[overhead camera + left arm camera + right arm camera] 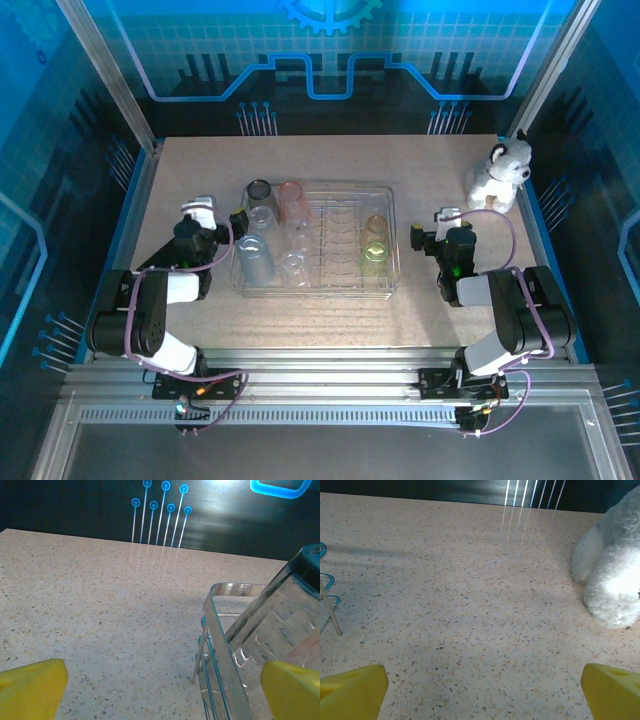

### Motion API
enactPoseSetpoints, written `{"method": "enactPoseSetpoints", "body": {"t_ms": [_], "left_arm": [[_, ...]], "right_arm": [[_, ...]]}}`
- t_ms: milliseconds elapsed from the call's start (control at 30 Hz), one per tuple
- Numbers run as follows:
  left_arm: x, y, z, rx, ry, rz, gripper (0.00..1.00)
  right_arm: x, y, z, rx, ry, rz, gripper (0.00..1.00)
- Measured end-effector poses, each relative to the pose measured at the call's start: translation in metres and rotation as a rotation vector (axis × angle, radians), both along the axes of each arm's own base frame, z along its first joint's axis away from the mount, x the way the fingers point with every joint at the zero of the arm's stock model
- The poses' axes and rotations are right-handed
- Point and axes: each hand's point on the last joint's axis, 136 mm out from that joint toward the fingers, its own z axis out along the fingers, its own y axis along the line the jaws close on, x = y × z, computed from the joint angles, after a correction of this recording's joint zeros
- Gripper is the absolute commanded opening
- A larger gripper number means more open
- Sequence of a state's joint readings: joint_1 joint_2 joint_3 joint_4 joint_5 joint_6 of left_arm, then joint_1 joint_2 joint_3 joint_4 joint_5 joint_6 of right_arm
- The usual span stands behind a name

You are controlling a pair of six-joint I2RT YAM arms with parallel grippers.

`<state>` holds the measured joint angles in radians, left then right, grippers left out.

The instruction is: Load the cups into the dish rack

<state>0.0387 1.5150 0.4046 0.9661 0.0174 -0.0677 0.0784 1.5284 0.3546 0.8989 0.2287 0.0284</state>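
Left gripper (218,212), overhead view: jaws spread wide with nothing between them, just left of the rectangular silver wire dish rack (330,291), by its far-left corner. Right gripper (432,225): jaws also apart and empty, just right of the rack.

The rack lies mid-table on the speckled beige tabletop (450,160). Contents:
- **Left end:** smoky grey translucent plastic tumbler (259,190) in the far corner, pink-red translucent tumbler (292,200) beside it, pale blue translucent tumbler (254,260) in the near corner, and clear tumblers (294,262) between them.
- **Right end:** yellow-green translucent tumbler (374,258).

Grey-white plush animal (500,172) sits at the far right of the table, well apart from the rack. The enclosure has a blue-lit back panel (330,50) with a gear motif. Aluminium rails (320,365) run along the near edge.

Left wrist view: yellow fingertips (30,687) sit in both lower corners, wide apart, with bare table between them. The rack's corner (220,630) is on the right, and a faceted translucent tumbler (280,630) stands inside it, dark end uppermost. A dark wall with blue pin-shaped marks (160,510) lies beyond the table's far edge.

Right wrist view: yellow fingertips (612,690) are wide apart above bare speckled surface. The plush (615,570) is at far right, and rack wire (330,605) shows at the left edge.
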Motion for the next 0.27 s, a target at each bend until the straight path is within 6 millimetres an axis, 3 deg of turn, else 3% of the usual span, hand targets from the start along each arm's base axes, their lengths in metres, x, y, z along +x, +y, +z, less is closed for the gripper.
{"method": "enactPoseSetpoints", "body": {"t_ms": [267], "left_arm": [[0.000,0.001,0.000,0.003,-0.001,0.011,0.99]], "right_arm": [[0.007,0.019,0.004,0.021,0.006,0.124,1.00]]}}
